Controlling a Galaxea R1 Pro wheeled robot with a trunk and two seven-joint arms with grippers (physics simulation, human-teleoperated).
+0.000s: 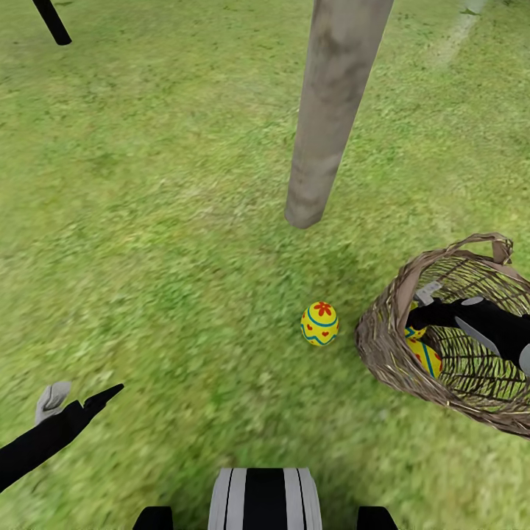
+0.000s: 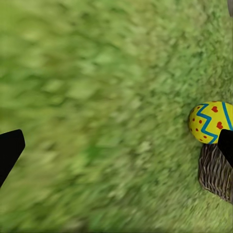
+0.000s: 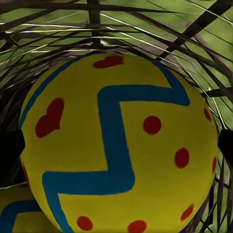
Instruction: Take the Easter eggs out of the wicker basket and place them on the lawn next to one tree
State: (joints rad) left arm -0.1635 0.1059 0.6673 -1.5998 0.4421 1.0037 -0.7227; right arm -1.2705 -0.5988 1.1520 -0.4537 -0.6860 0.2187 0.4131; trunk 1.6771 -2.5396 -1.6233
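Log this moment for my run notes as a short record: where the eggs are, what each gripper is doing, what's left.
Egg on lawn: one, on the grass between the tree trunk and the wicker basket
Eggs in basket: two visible; nearest, second
Basket: tipped toward the robot
Right gripper: inside basket, fingers either side of the nearest egg; grip unclear
Left gripper: open, holding nothing, over grass
Remaining: two eggs to move

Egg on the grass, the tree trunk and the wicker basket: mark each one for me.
Egg on the grass (image 1: 319,324): head view, middle of its yellow shell.
Tree trunk (image 1: 331,110): head view, mid-height of the pale bare trunk.
Wicker basket (image 1: 377,324): head view, woven wall at the rim nearest the egg.
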